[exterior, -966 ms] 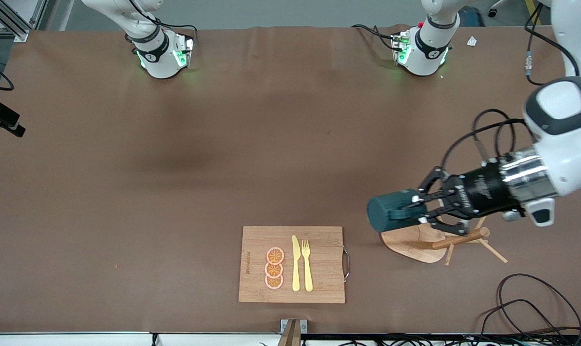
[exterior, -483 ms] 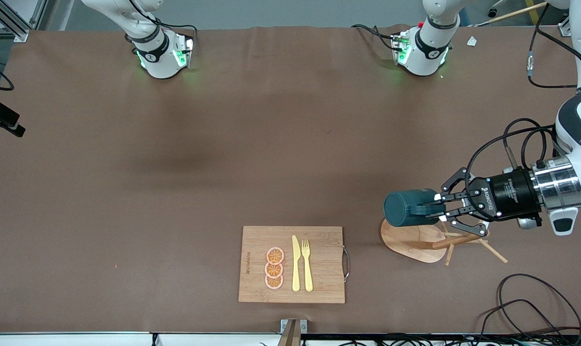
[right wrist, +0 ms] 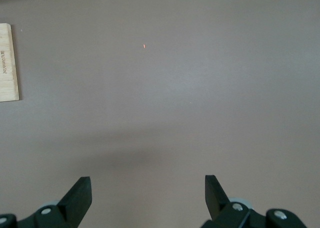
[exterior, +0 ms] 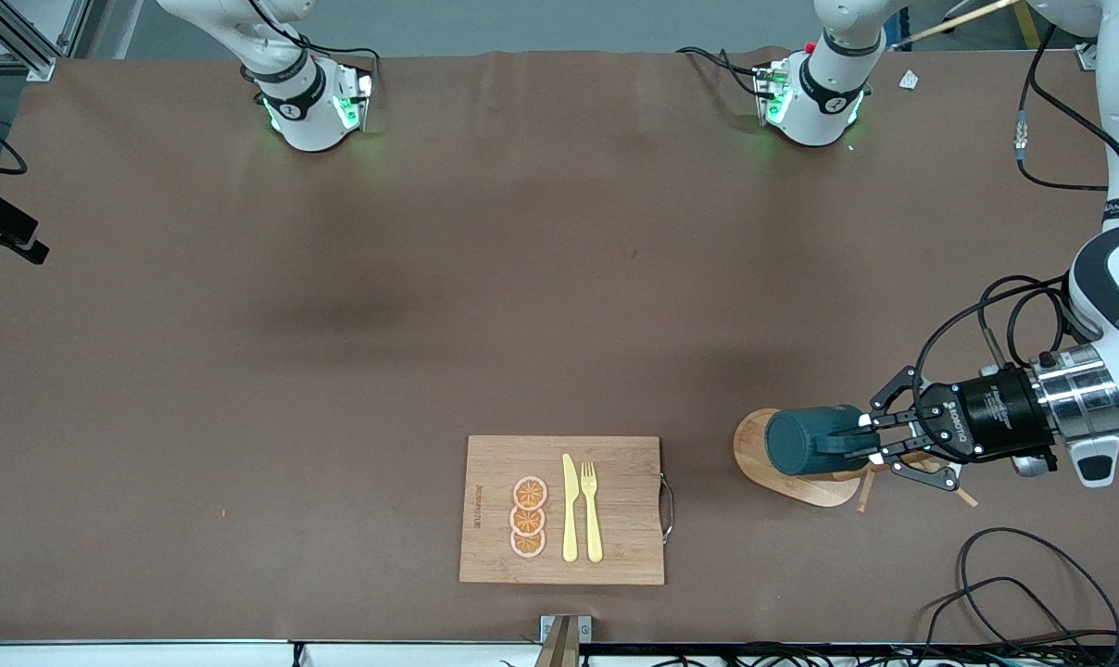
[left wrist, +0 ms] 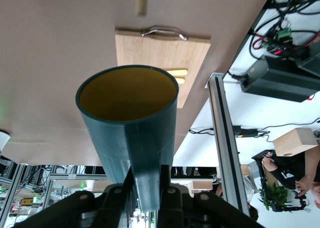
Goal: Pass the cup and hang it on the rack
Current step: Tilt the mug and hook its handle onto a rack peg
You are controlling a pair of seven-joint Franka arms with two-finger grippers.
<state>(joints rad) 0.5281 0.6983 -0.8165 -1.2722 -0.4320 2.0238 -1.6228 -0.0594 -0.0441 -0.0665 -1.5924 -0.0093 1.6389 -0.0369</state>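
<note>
The left gripper [exterior: 870,437] sits at the lower right of the front view, clamped on the handle of the cup [exterior: 810,442] — the teal mug lies on its side in the air, bottom pointing toward the middle of the frame. It hangs right over the rack [exterior: 791,472], covering a good part of the oval wooden base; a couple of thin pegs poke out just under the gripper's linkage. Whether the cup touches a peg, I can't tell.

In the left wrist view the cup [left wrist: 131,133] fills the centre, yellow inside showing, with the fingers [left wrist: 169,197] pinching the handle at the bottom of the frame.

The right gripper [right wrist: 148,195] is spread wide with nothing in it — bare brown table under it in the right wrist view; that arm is just waiting.

Bottom centre of the front view: a bamboo cutting board [exterior: 615,500] with three orange slices [exterior: 528,517], a yellow knife [exterior: 570,508] and fork [exterior: 592,509].
</note>
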